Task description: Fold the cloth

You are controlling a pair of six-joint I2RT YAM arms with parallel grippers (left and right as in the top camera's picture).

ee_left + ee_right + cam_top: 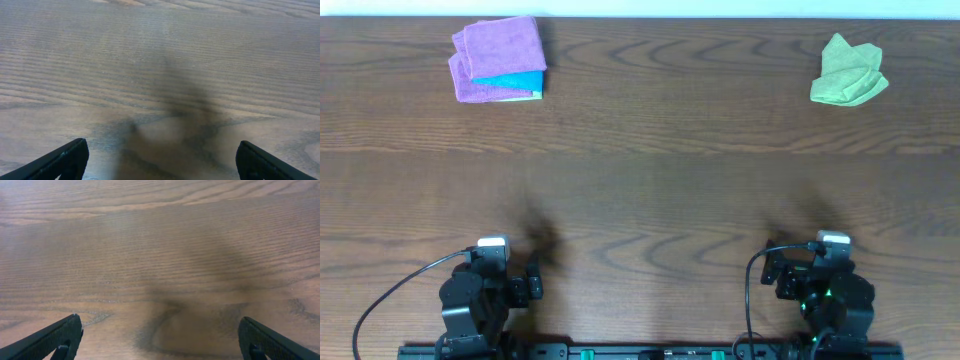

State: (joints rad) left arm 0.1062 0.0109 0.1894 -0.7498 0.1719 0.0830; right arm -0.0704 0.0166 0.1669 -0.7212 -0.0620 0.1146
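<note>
Evidently waiting | cloth [848, 71] crumpled at 2 o'clock | left end effector [161, 159] at 8, right end effector [159, 336] at 4 o'clock | both spread wide, holding nothing, seemingly poised to reach

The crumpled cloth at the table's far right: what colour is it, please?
The cloth is plain light lime green, shown best in the overhead view.

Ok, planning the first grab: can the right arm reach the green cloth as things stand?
Probably yes: the green cloth lies far-side, straight ahead of the open right claw, nothing between them.
</note>
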